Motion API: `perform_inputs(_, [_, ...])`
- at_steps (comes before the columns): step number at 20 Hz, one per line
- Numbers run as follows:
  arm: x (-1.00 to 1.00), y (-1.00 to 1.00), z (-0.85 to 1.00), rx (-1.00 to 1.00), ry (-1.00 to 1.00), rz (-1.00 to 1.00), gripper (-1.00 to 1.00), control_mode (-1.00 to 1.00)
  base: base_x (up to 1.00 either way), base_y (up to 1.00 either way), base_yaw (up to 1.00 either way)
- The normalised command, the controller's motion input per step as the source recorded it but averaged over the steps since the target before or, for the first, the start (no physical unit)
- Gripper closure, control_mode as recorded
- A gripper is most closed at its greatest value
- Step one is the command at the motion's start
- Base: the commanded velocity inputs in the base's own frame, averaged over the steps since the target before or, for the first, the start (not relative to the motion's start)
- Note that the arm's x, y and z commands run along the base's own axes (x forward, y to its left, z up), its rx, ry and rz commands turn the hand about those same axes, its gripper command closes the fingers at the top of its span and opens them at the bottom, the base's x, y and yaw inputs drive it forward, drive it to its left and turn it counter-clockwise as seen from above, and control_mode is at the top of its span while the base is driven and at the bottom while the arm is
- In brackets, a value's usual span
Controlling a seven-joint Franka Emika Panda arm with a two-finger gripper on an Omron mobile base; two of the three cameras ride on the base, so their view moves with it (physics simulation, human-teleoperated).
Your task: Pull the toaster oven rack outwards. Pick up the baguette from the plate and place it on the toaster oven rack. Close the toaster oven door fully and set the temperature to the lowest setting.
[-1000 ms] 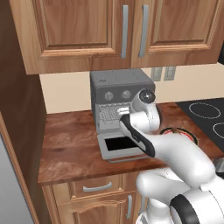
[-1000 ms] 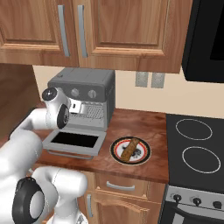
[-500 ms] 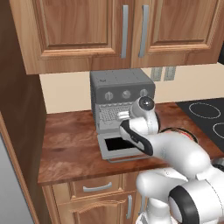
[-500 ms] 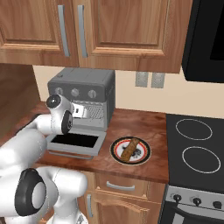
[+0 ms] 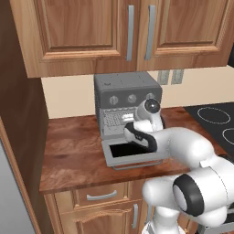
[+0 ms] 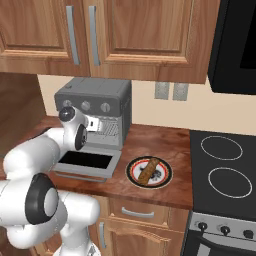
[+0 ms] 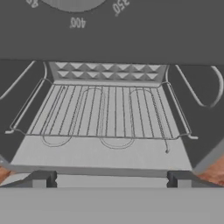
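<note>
Before toaster oven (image 6: 95, 112) cavity: gripper (image 7: 111, 179) wide open, empty (tips barely visible); toaster oven rack (image 7: 105, 113) inside.

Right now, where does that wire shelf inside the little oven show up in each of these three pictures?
Left base view: the toaster oven rack sits left of centre, inside the cavity, partly behind the arm.
Right base view: the rack shows left of centre as a small patch beside the wrist.
Hand view: the rack spans the middle, seen head-on.
Shared landmark: the toaster oven door, folded down flat in front of the cavity in both base views.
</note>
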Motion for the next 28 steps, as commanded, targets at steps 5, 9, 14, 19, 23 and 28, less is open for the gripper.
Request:
perform_inputs(5, [0.21,0.0,-0.15,0.0,0.0,0.0,-1.0,-1.0,0.0,0.0,0.0])
perform_inputs(9, [0.24,0.0,-0.14,0.0,0.0,0.0,-1.0,-1.0,0.0,0.0,0.0])
perform_inputs(14, [0.26,0.0,-0.15,0.0,0.0,0.0,-1.0,-1.0,0.0,0.0,0.0])
perform_inputs(19, [0.27,-0.01,-0.07,0.0,0.0,0.01,-1.0,-1.0,0.0,0.0,0.0])
perform_inputs(23, [0.18,0.0,-0.15,0.0,0.0,0.0,-1.0,-1.0,0.0,0.0,0.0])
perform_inputs(28, [0.11,0.0,-0.07,0.0,0.0,0.0,-1.0,-1.0,0.0,0.0,0.0])
